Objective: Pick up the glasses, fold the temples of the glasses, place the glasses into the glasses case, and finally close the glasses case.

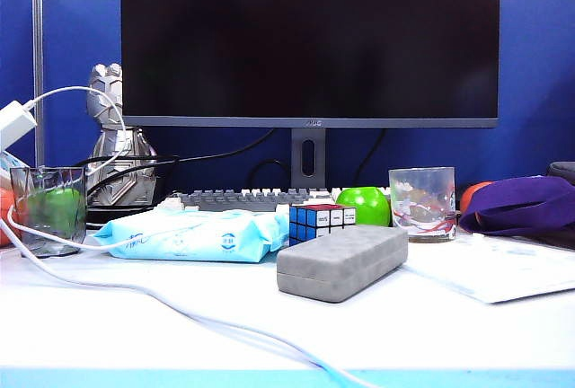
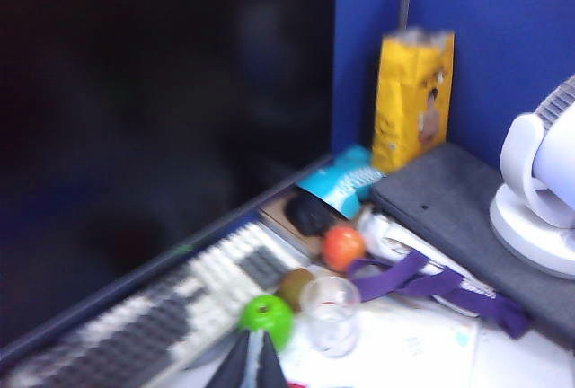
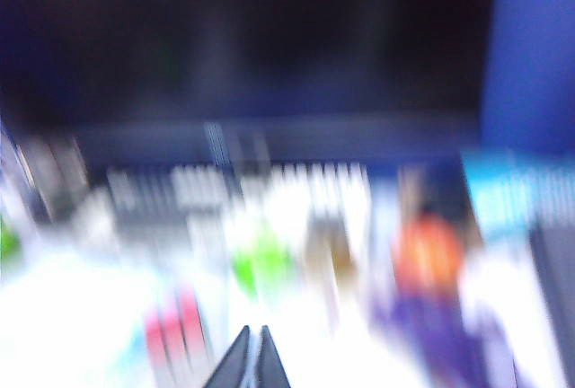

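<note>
We find the oblong grey felt glasses case (image 1: 342,262) lid down at mid-tabletop (image 1: 269,325), long axis running from near left to far right, just before the Rubik's cube (image 1: 322,222). No spectacles show. Left tool (image 2: 251,365) and right tool (image 3: 251,361) both pinched together, empty, raised facing the black monitor (image 1: 310,38); neither visibly nearer.

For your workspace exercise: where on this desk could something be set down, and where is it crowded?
Bare desk lies in front of the closed glasses case, right of the white cable. Crowded: the row behind, with wipes packet, Rubik's cube and tumbler.
</note>
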Motion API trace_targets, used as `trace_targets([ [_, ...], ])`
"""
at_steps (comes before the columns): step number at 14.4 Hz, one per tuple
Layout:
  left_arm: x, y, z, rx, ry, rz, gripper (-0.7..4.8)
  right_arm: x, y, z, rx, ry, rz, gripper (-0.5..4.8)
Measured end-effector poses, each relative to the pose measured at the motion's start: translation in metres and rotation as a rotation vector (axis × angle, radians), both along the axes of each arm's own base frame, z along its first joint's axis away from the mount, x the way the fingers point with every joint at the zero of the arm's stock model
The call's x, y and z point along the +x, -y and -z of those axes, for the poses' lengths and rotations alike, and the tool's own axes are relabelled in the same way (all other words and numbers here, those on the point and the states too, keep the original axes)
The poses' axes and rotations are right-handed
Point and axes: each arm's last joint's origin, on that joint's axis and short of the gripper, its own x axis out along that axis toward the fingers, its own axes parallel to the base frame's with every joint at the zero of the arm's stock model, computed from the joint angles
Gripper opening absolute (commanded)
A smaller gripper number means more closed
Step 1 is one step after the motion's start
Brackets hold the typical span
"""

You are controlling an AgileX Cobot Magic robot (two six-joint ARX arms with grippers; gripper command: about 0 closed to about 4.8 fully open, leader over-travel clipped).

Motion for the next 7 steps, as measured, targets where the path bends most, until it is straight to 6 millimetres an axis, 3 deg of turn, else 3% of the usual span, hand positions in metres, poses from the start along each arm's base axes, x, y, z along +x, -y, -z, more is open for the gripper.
trace_targets([
  [1, -0.015, -0.014, -0.002, 0.009, 0.015, 0.001, -0.06, -0.006, 0.001, 0.024, -0.008, -0.037, 0.002, -0.06],
  [4, -0.050, -0.046, 0.019, 0.033, -0.001, 0.004, -0.06, -0.020, 0.006, 0.088, -0.017, -0.093, 0.074, -0.05],
  [5, -0.061, -0.056, 0.032, 0.035, -0.003, 0.006, -0.06, -0.023, 0.007, 0.104, 0.044, -0.101, 0.083, -0.05],
  [7, -0.074, -0.067, 0.057, 0.043, -0.019, 0.005, -0.06, -0.025, 0.007, 0.116, 0.128, -0.086, 0.090, -0.05],
])
